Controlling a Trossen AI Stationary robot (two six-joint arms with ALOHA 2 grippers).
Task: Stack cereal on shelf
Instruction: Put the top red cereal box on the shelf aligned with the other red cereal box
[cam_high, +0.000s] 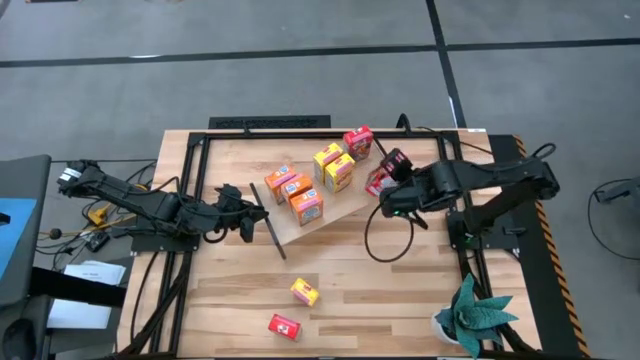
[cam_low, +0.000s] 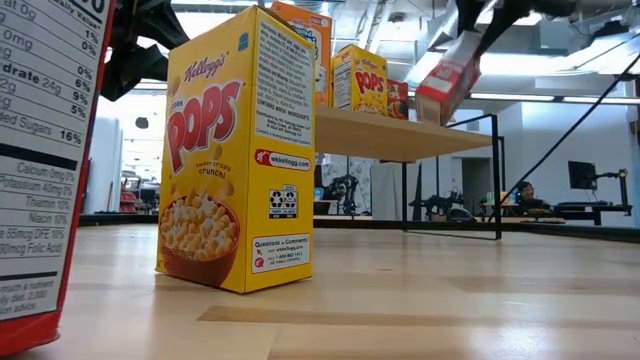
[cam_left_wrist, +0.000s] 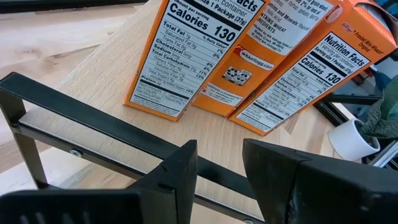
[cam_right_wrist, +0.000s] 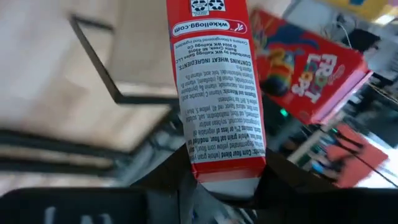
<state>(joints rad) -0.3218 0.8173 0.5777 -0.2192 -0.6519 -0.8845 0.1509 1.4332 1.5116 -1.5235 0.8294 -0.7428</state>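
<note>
The shelf (cam_high: 300, 215) is a light-wood board on black rod frames. It carries three orange cereal boxes (cam_high: 295, 192), two yellow ones (cam_high: 333, 166) and a red one (cam_high: 358, 140), all standing upright. My left gripper (cam_high: 255, 215) is at the shelf's left end, part open at the frame there. My right gripper (cam_high: 388, 190) is at the shelf's right end, shut on a red cereal box (cam_high: 378, 182), which shows tilted in the low view (cam_low: 448, 80). A yellow box (cam_high: 305, 292) and a red box (cam_high: 285, 326) stand on the table near its front edge. My left gripper has a thin black rod of the shelf's left end frame (cam_left_wrist: 155, 171) just beyond its two fingers (cam_left_wrist: 180, 165). The fingers come nearly level from the table's left and point across the rod. The shelf stands on its frames. My right gripper pinches the red box at one end (cam_right_wrist: 227, 171), one finger on each broad face, with the narrow ingredients panel showing between them. It comes from above at a slant. The box is lifted clear, tilted, above the shelf's right end.
A green plant in a white pot (cam_high: 475, 315) stands at the table's near right corner. Black rails (cam_high: 270, 123) run along the table's edges and cables loop (cam_high: 385, 245) by the right arm. Bare tabletop lies between the shelf and the two loose boxes.
</note>
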